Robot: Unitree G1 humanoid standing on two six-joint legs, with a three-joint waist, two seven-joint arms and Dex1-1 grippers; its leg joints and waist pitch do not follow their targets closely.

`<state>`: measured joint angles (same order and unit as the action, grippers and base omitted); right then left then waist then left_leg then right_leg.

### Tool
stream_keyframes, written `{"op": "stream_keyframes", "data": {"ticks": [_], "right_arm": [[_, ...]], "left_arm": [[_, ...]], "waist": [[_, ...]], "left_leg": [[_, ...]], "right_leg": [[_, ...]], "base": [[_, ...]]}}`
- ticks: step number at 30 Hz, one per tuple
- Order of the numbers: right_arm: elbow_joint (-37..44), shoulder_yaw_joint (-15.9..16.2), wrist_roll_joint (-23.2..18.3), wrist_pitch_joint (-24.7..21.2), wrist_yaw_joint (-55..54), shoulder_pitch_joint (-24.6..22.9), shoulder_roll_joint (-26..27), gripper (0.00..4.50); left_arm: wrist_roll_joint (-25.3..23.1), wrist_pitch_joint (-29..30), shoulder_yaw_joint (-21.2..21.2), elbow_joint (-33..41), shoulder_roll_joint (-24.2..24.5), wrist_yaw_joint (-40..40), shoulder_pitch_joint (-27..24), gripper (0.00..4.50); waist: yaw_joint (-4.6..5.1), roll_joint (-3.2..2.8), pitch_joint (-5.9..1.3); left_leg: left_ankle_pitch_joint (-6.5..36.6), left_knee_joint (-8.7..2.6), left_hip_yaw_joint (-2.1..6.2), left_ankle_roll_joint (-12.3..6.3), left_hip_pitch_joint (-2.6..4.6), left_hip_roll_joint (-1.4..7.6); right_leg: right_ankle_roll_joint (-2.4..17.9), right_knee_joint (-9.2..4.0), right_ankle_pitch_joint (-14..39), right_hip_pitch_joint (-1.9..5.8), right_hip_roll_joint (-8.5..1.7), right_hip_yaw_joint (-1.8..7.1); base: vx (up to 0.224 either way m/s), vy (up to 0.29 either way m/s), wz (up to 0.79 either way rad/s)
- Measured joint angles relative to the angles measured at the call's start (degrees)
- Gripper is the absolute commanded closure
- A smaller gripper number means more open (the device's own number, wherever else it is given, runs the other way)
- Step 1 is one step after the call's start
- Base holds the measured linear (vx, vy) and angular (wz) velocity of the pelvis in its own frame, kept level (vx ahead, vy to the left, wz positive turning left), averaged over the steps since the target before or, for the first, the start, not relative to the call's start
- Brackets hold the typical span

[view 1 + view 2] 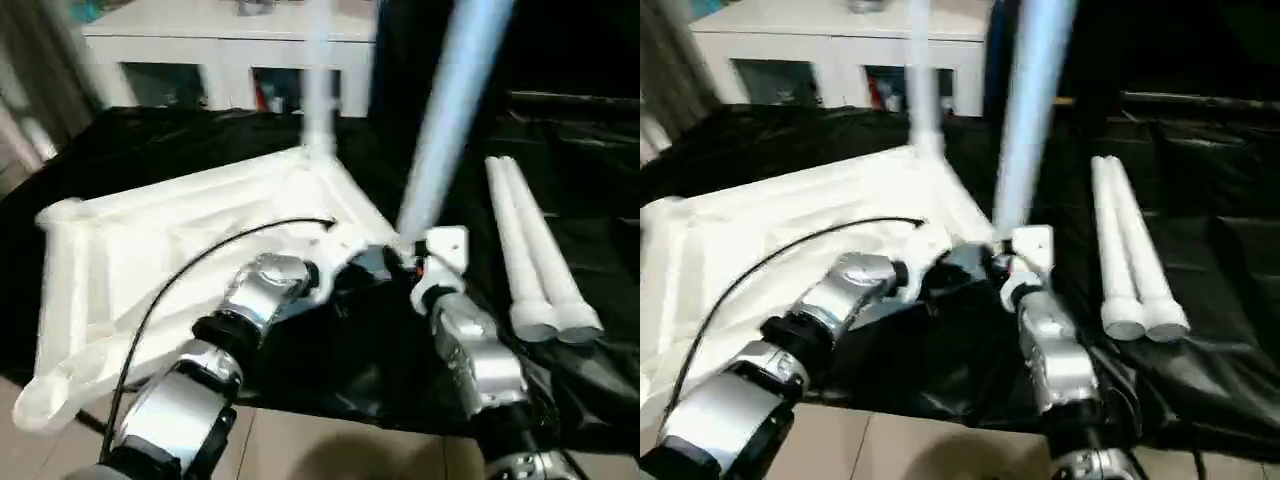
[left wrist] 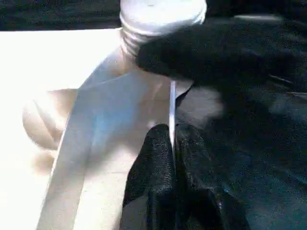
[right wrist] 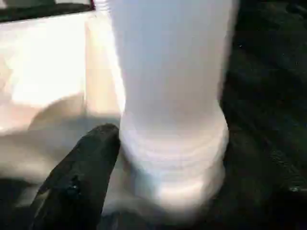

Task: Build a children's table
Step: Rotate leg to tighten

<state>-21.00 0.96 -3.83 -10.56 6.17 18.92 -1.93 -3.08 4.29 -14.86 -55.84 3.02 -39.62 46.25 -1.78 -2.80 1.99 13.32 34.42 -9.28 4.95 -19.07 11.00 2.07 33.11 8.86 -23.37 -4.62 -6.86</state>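
White plastic tabletop lies upside down on your black-draped bench; your left wrist view alone shows left pincer pinching its thin rim, and your right wrist view shows right pincer at a tapered white leg.

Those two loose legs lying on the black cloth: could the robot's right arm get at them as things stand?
Probably yes: the two loose legs lie just beside the right gripper with bare black cloth between, though that gripper is at the leaning leg.
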Motion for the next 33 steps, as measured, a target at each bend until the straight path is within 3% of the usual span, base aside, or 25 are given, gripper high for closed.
{"op": "stream_keyframes", "data": {"ticks": [4, 5, 6, 9, 10, 11, 12, 16, 17, 23, 28, 31, 33], "right_arm": [[3.83, 0.26, -0.06, -0.33, 0.66, -1.54, -1.15, 0.67], [5.29, 0.16, -0.14, -0.38, 0.89, -1.69, -1.35, 0.67], [7.73, 0.03, -0.3, -0.52, 1.46, -2.18, -1.8, 0.64], [12.05, 0.65, -0.34, -1.67, 3.2, -4.12, -2.95, 0.64], [13.03, 1.26, -0.25, -2.64, 4.03, -5.31, -3.34, 0.63], [13.08, 1.7, -0.22, -3.17, 4.41, -5.91, -3.39, 0.63], [13.04, 2.39, -0.09, -3.71, 4.67, -6.48, -3.37, 0.94], [11.41, 3.47, 0.26, -4.12, 4.73, -5.88, -3.12, 1.07], [10.73, 3.4, 0.34, -4.29, 4.64, -5.67, -3.12, 1.32], [6.67, 4.05, 0.71, -5.13, 5.59, -4.2, -2.18, 1.75], [1.21, 5.26, 1.12, -5.2, 6.04, 0.31, -0.57, 2.15], [-0.78, 5.71, 1.23, -4.97, 6.45, 1.35, -0.23, 2.33], [-2.39, 6.41, 1.24, -4.92, 6.73, 2.44, 1.02, 2.66]], "left_arm": [[-0.07, -2.47, 1.43, -2.45, -0.25, 2.81, 1.4, 4.5], [-0.07, -3.06, 1.86, -2.55, -0.28, 2.94, 1.47, 4.5], [0.39, -4.05, 3.08, -2.56, -0.57, 2.86, 1.48, 4.22], [3.55, -6.42, 6.1, -2.34, -1.25, 2.52, 1.45, 4.22], [5.51, -7.75, 7.97, -0.04, -1.43, 3.14, 1.45, 3.9], [6.36, -8.33, 8.94, 2.13, -1.26, 3.46, 1.81, 3.86], [7.28, -8.64, 9.94, 3.92, -0.75, 3.78, 2.69, 3.83], [6.49, -7.79, 10.75, 9.79, 4.52, 7.58, 3.37, 3.73], [6.06, -6.82, 11.28, 10.87, 6.25, 8.23, 3.07, 3.46], [4.03, 2.4, 15.35, 21.67, 15.49, 9.95, -4.44, 3.04], [3.96, 17.35, 16.28, 40.43, 24.51, 5.01, -13.92, 2.72], [3.88, 21.94, 16.38, 45.32, 28.44, 3.39, -16.76, 2.56], [1.56, 25.46, 16.68, 49.22, 33.2, 2.97, -19.8, 2.21]], "waist": [[0.11, -0.13, 0.07], [0.09, -0.13, 0.07], [-0.05, -0.15, 0.06], [-0.25, -0.11, 0.07], [-0.42, 0.08, 0.06], [-0.49, 0.14, 0.05], [-0.47, 0.15, 0.07], [0.17, 0.6, 0.35], [0.22, 0.69, 0.4], [-0.03, 1.35, 0.68], [-0.22, 3.17, 0.99], [-0.68, 3.45, 1.03], [-0.27, 3.71, 1.14]], "left_leg": [[0.06, -0.01, 0.02, -0.14, -0.26, -0.01], [0.07, -0.01, 0.03, -0.17, -0.44, -0.01], [0.07, 0.03, 0.08, -0.26, -0.81, -0.01], [0.18, 0.19, 0.12, -0.6, -1.36, -0.01], [0.23, 0.37, 0.19, -0.73, -1.59, 0.01], [0.31, 0.66, 0.25, -0.88, -1.77, 0.05], [0.47, 1.07, 0.23, -1.15, -1.99, 0.06], [0.38, 1.19, 0.08, -1.34, -1.54, 0.08], [0.28, 1.17, 0.08, -1.23, -1.45, 0.1], [-0.26, 0.91, 0.17, -0.28, -1.33, 0.12], [-0.38, 0.87, -0.03, -0.06, -1.19, 0.39], [-0.37, 0.86, -0.28, -0.01, -1.08, 0.45], [-0.33, 0.83, -0.43, 0.05, -1.09, 0.51]], "right_leg": [[0.09, -0.01, -0.05, -0.25, 0.0, 0.02], [0.09, 0.0, -0.04, -0.39, 0.0, 0.03], [0.09, 0.03, -0.04, -0.69, 0.0, 0.01], [0.16, 0.14, 0.04, -1.17, -0.01, 0.0], [0.25, 0.32, 0.12, -1.56, -0.01, -0.02], [0.33, 0.56, 0.17, -1.75, -0.01, -0.04], [0.39, 0.98, 0.28, -1.84, -0.07, -0.02], [0.38, 1.1, 0.2, -1.52, -0.1, -0.02], [0.23, 1.09, 0.24, -1.47, -0.07, -0.01], [0.15, 1.11, -0.08, -1.37, -0.05, 0.04], [0.29, 1.36, -0.01, -1.54, 0.01, 0.05], [0.48, 1.36, -0.11, -1.51, 0.02, 0.15], [0.51, 1.52, -0.05, -1.51, 0.07, 0.31]], "base": [[0.0, 0.0, 0.0], [0.0, 0.0, 0.0], [0.0, 0.0, 0.0], [0.0, 0.0, 0.0], [0.0, 0.0, 0.0], [0.0, 0.0, 0.0], [0.0, 0.0, 0.0], [-0.013, -0.004, -0.01], [-0.054, -0.014, -0.03], [-0.009, -0.002, 0.0], [0.0, 0.0, 0.0], [0.0, 0.0, 0.0], [0.0, 0.0, 0.0]]}}
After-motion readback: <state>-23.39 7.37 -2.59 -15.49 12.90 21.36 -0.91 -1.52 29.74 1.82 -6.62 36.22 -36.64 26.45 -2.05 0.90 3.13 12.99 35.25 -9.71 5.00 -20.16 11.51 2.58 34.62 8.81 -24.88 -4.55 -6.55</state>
